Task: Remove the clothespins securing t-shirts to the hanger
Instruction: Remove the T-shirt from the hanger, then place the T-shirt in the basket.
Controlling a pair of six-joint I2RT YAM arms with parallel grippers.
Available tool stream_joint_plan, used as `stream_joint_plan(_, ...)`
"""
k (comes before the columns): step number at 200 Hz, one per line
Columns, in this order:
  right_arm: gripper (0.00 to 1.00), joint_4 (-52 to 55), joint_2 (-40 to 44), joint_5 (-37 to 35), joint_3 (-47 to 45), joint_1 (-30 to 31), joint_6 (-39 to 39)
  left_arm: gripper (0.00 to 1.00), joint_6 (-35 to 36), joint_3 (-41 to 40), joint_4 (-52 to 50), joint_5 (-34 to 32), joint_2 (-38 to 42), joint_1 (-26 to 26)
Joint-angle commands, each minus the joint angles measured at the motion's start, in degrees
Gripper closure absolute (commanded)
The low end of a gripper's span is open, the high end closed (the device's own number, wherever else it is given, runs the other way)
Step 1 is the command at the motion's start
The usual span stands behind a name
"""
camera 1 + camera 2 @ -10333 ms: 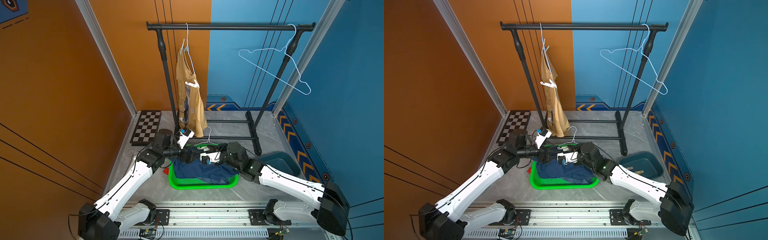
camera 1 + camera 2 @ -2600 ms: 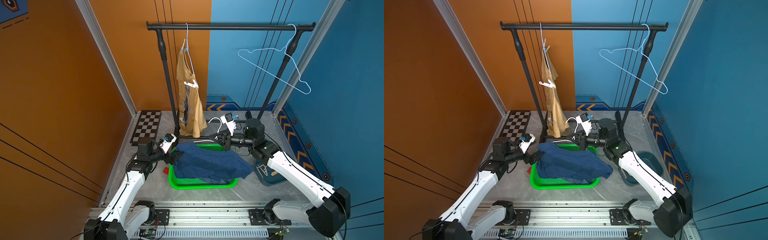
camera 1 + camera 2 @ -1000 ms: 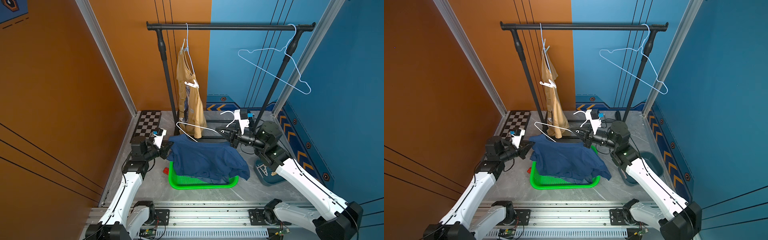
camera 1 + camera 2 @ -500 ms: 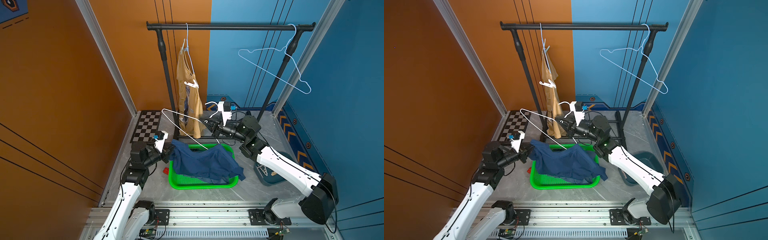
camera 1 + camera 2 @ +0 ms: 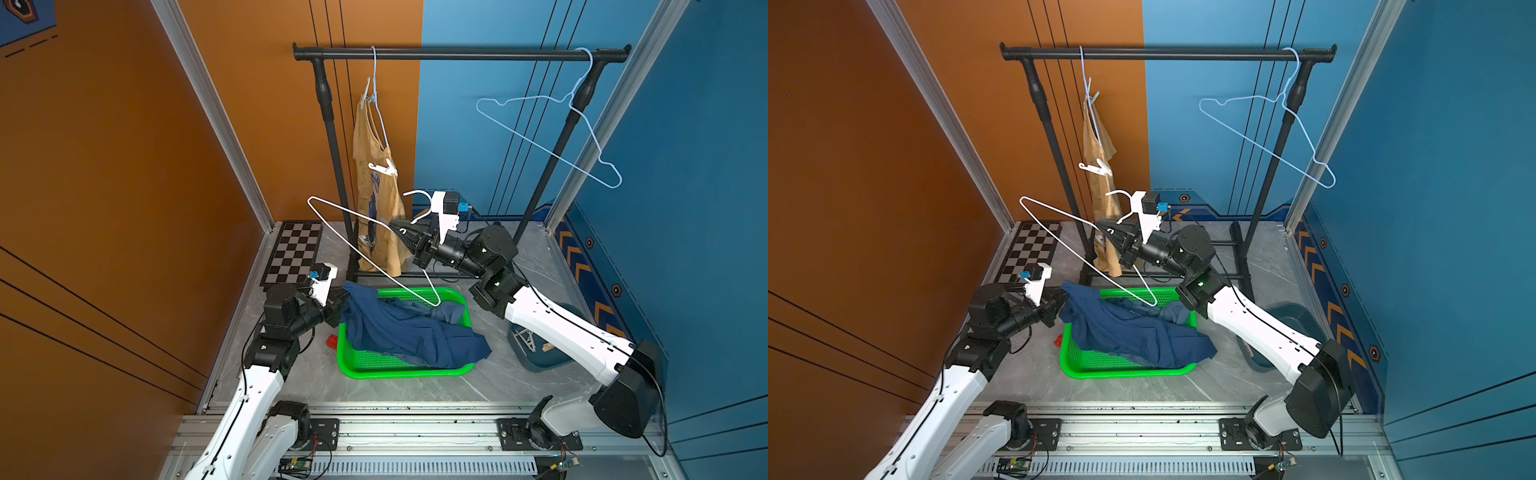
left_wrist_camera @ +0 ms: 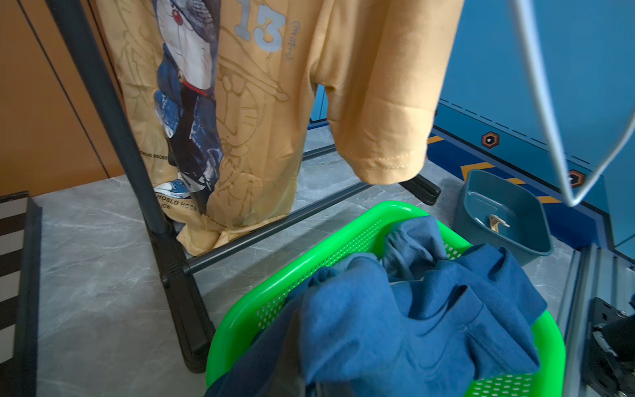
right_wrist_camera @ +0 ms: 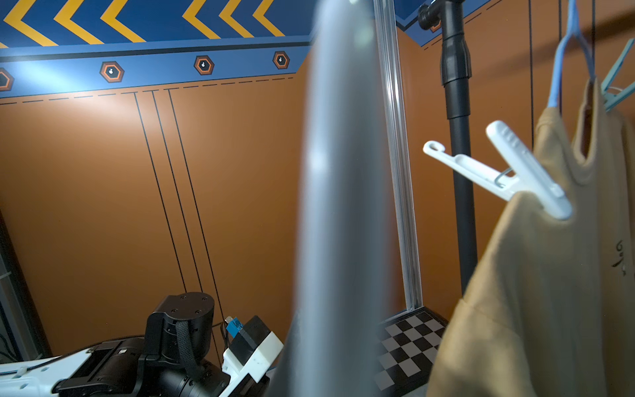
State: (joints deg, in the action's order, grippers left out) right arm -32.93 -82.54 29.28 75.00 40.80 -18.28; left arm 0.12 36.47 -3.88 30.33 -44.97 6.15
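Moved: white hanger [image 5: 349, 211], out of navy shirt [image 5: 395, 328].
Right gripper [image 5: 395, 227]: clamped on white hanger; clothespin [image 5: 383, 168] above, apart.
Left gripper [image 5: 341, 300]: pinching navy shirt.

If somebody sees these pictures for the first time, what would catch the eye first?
The white wire hanger tilts in the air above the green basket, clamped by the right gripper. Below it, a navy t-shirt spills over the basket, its edge pinched by the left gripper. On the rack behind, a mustard t-shirt hangs with a white clothespin on it.
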Motion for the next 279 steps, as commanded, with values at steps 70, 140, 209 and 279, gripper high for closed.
stream_joint_plan(70, 1.0, 5.3, 12.6, -1.5, -7.3, -6.0, 3.1, 1.0, -4.2, 6.4, 3.5, -18.0, -0.2, -6.9)
stream_joint_plan(140, 1.0, 5.6, 14.9, -1.8, -9.6, -8.6, 3.0, 1.0, -6.7, 7.2, 6.7, -8.8, -3.2, 9.0)
stream_joint_plan(209, 1.0, 7.0, 17.2, -2.0, -10.0, -11.9, 3.3, 1.0, -6.4, 5.1, 3.1, -10.2, -12.8, 31.2)
stream_joint_plan(279, 1.0, 9.2, 20.1, -1.9, -11.2, -14.8, 3.3, 1.0, -5.1, 8.9, -18.2, -24.2, -31.8, 38.9)
